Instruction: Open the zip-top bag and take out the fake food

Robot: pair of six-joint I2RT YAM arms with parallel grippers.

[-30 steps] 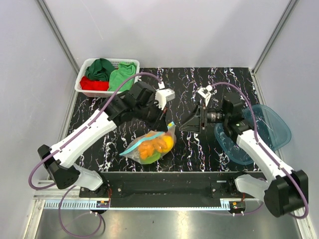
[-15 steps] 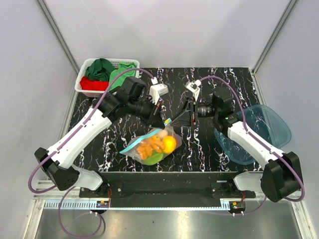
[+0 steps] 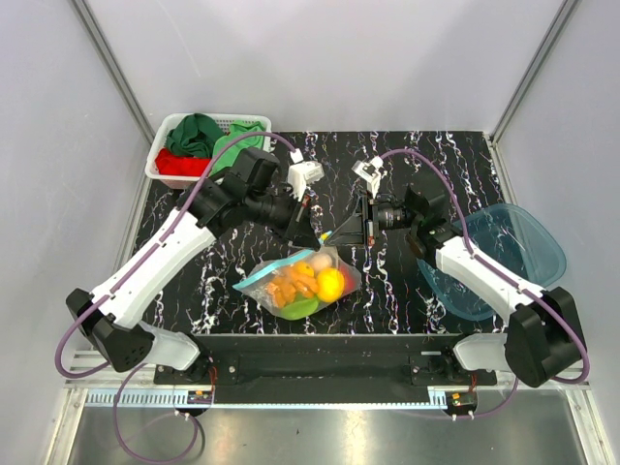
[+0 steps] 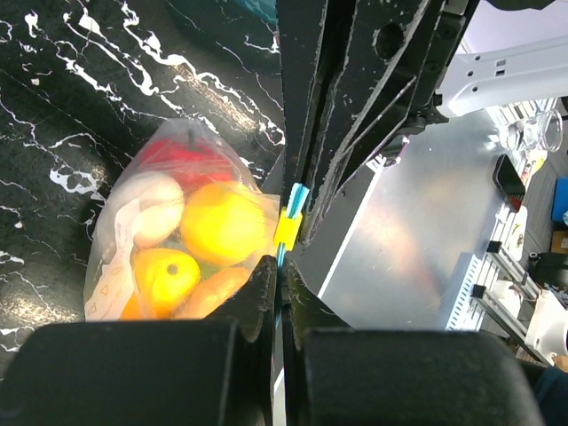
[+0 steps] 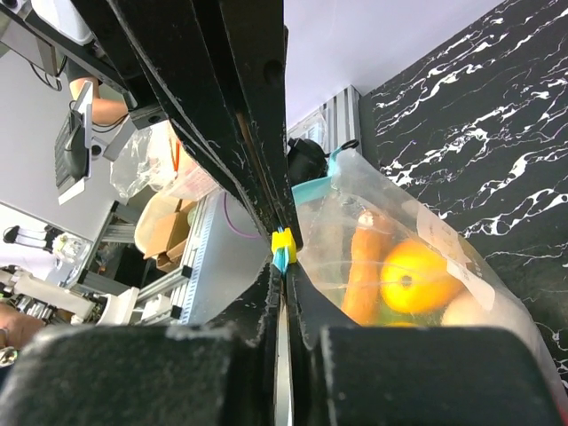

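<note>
Top view: zip-top bag [image 3: 300, 286] sits at lower centre of the frame on the table [image 3: 387, 291], near its front edge. Fake food [image 3: 329, 283] is all inside: yellow, orange, green and red pieces plus one pale piece. Bag not yet opened.

Left gripper [image 3: 318, 235] comes in from the upper left. Right gripper [image 3: 336, 235] comes in from the right. They meet tip to tip at the bag's upper-right corner, just above centre of frame.

Left wrist view: left gripper is fully closed, pinching the thin edge of the zip strip [image 3: 266, 272] just below the yellow slider [image 4: 287, 229]. The right gripper's fingers come down from the top of that frame onto the slider's far side.

Right wrist view: right gripper is closed tight on the same edge right under the slider, with the bag body spreading to the lower right of the frame.

Key relation: both grips share one corner, almost touching. The strip's long axis runs from that corner down towards the lower left of the top view, and the bag body lies below and left of both grippers.

Judgement: the slider has the whole strip ahead of it, so travel should go lower left along that axis while the other grip anchors the corner. Neither arm is clearly nearer. With the grips this close together, the risk is dragging the whole bag rather than parting the seal.
</note>
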